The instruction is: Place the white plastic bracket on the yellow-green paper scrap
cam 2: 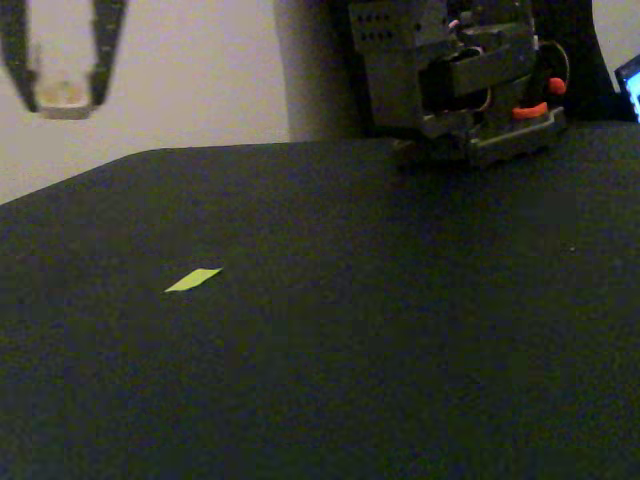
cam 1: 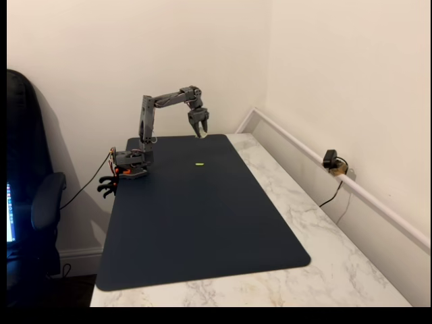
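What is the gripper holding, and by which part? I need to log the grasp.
The gripper holds the white plastic bracket between its fingertips, up above the mat; which part of the bracket is pinched cannot be told.

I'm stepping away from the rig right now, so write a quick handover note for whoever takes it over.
Gripper: raised in the air above the far end of the dark mat, fingers pointing down, closed on the white plastic bracket, which sits between the tips in a fixed view.
Yellow-green paper scrap: lying flat and bare on the mat, nearer the camera than the gripper in a fixed view.
Done: bracket picked up and lifted.
Left: bring the gripper over the scrap, lower it, open the fingers so the bracket rests on the scrap, then back away.
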